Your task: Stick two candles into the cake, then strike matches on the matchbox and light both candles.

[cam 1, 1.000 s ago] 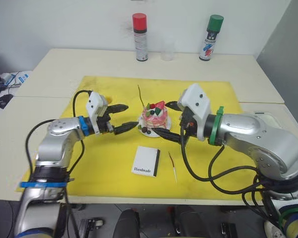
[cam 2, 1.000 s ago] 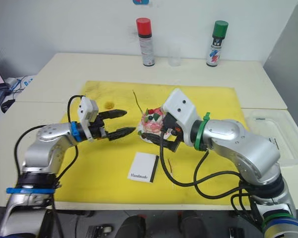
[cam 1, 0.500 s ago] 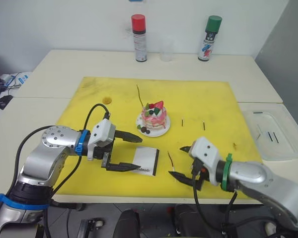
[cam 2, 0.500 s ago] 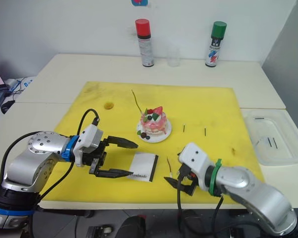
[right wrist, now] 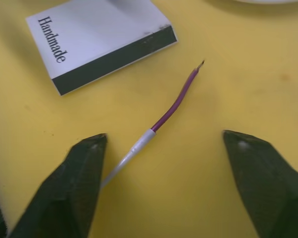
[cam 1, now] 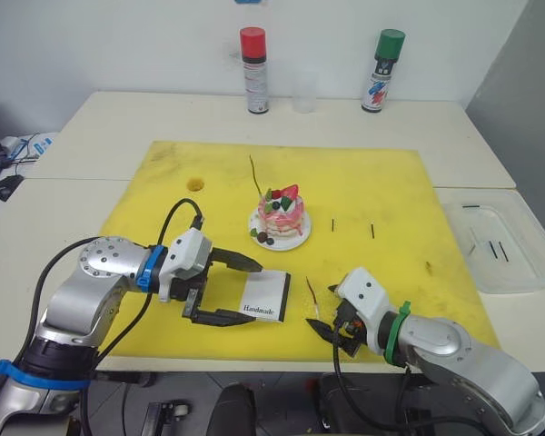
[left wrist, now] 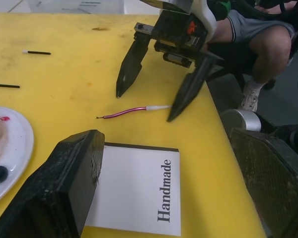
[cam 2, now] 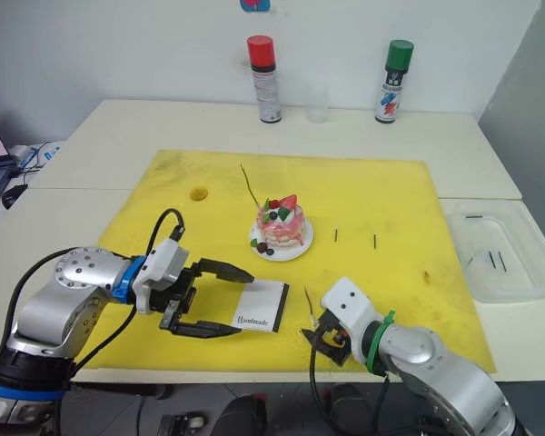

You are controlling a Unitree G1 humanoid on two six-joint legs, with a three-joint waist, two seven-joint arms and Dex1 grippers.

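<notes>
The pink-and-white cake (cam 1: 282, 212) sits on its white plate (cam 1: 296, 242) mid-mat, and a thin taper candle (cam 1: 255, 175) slants up from its far-left side. A dark reddish candle (right wrist: 173, 101) lies flat on the yellow mat to the right of the matchbox (cam 1: 268, 297). My right gripper (cam 1: 330, 313) is open and low, its fingertips either side of that candle's pale end (left wrist: 158, 107). My left gripper (cam 1: 254, 291) is open, with its fingers (left wrist: 72, 183) straddling the white "Handmade" matchbox (left wrist: 139, 183). Two short matches (cam 1: 332, 220) lie on the mat to the right of the cake.
Red (cam 1: 253, 69) and green (cam 1: 386, 70) spray cans and a clear cup (cam 1: 304, 92) stand at the table's back. A clear plastic tray (cam 1: 518, 259) holding short sticks lies off the mat's right edge. A person's leg (left wrist: 268, 42) is beyond the table's edge.
Both grippers left the cake's sides and came to the mat's front. The left one closed in on the matchbox; the right one dropped low over the reddish candle.
</notes>
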